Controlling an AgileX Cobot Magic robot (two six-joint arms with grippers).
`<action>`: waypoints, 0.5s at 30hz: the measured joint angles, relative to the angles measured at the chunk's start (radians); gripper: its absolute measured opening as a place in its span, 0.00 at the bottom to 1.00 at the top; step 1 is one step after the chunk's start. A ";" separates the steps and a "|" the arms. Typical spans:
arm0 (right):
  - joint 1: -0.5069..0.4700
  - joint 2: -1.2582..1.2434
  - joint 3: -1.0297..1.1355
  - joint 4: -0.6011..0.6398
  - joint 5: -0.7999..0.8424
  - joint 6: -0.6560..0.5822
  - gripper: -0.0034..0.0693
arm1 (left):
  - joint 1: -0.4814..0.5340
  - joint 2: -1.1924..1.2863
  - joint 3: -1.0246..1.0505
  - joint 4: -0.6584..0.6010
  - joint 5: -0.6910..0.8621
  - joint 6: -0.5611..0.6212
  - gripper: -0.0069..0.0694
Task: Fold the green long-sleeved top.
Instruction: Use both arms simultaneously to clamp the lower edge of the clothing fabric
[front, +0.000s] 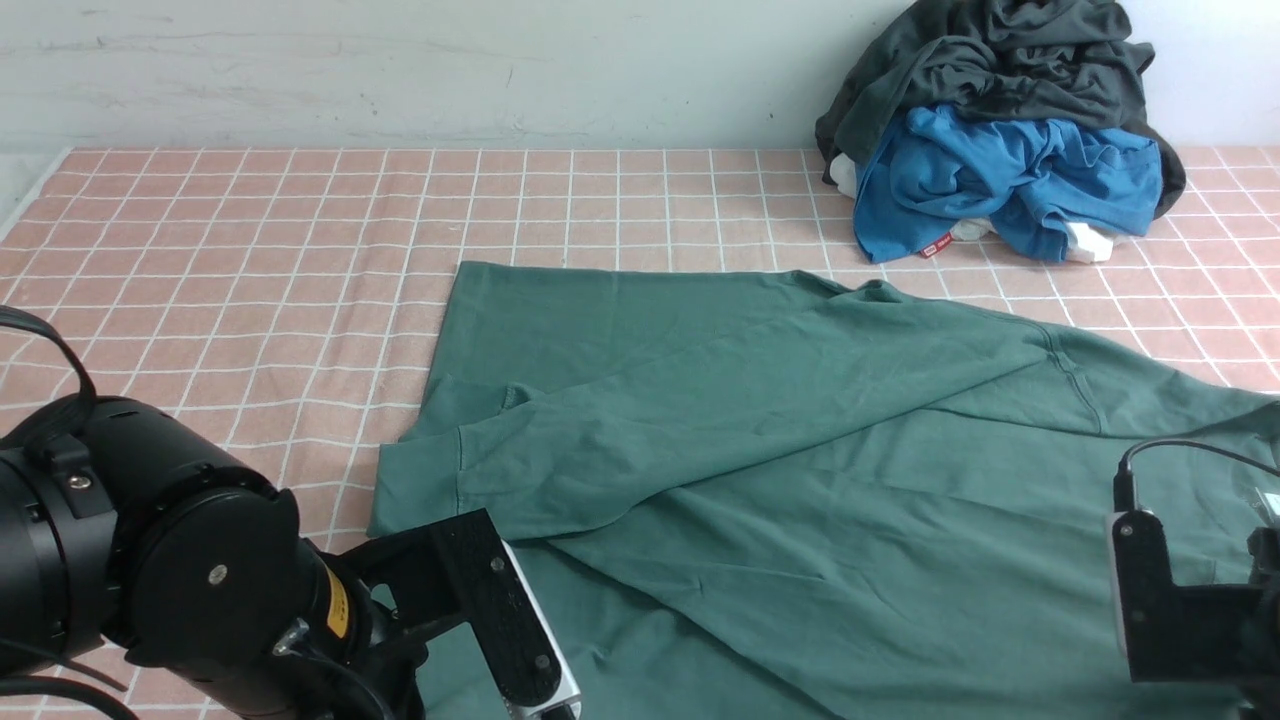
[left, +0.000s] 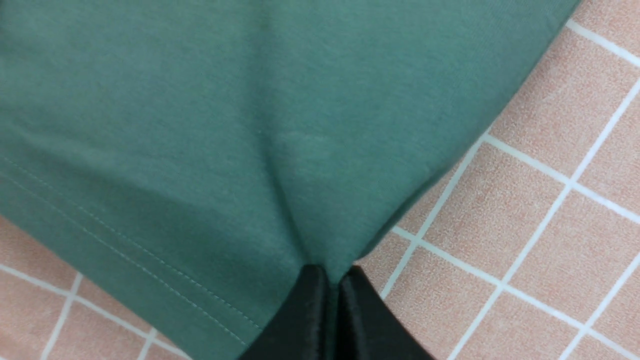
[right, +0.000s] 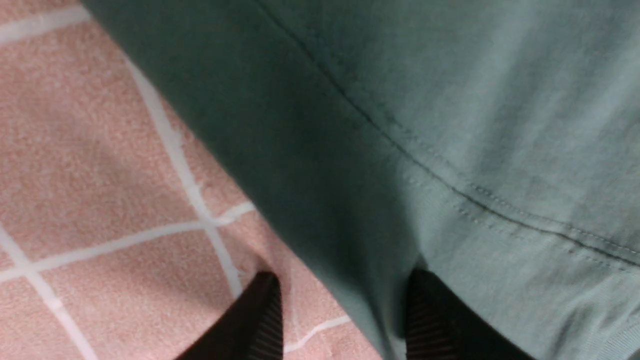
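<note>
Pink checked tablecloth (front: 250, 260) with white grid lines covers the work surface, with a pale wall (front: 400, 70) behind. The green long-sleeved top (front: 800, 450) lies spread flat over the centre and right of the cloth, reaching to the near edge. One sleeve (front: 700, 410) is folded diagonally across the body, and its cuff end sits at the top's left edge.

The left gripper (left: 334, 280) is down at the near left part of the top. Its fingers (left: 300, 320) are pressed together, pinching the fabric at an edge by the stitched hem, and the cloth puckers up into the pinch. The left arm (front: 150, 560) sits low at the near left with its wrist angled in toward the garment.

The right gripper (right: 345, 300) is at the top's near right side. Its fingers are spread, with the fabric edge running down into the gap: one finger is over bare tablecloth and the other is against the green cloth near a seam. It is not clamped. The right arm (front: 1190, 600) shows only partly at the near right, low over the garment.

At the far right by the wall there is a heap of clothes, well apart from the top. A dark grey garment (front: 1000, 60) lies over a blue garment (front: 1000, 180), with white bits showing under them.
</note>
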 joint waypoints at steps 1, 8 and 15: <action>0.000 0.000 0.002 -0.007 -0.010 0.002 0.39 | 0.000 0.000 0.000 -0.001 -0.001 0.000 0.09; 0.000 -0.018 0.007 -0.011 -0.030 0.022 0.11 | 0.000 0.000 0.000 -0.008 -0.001 -0.004 0.09; 0.000 -0.087 -0.009 -0.052 -0.025 0.167 0.05 | 0.000 -0.002 -0.054 0.021 0.031 -0.151 0.09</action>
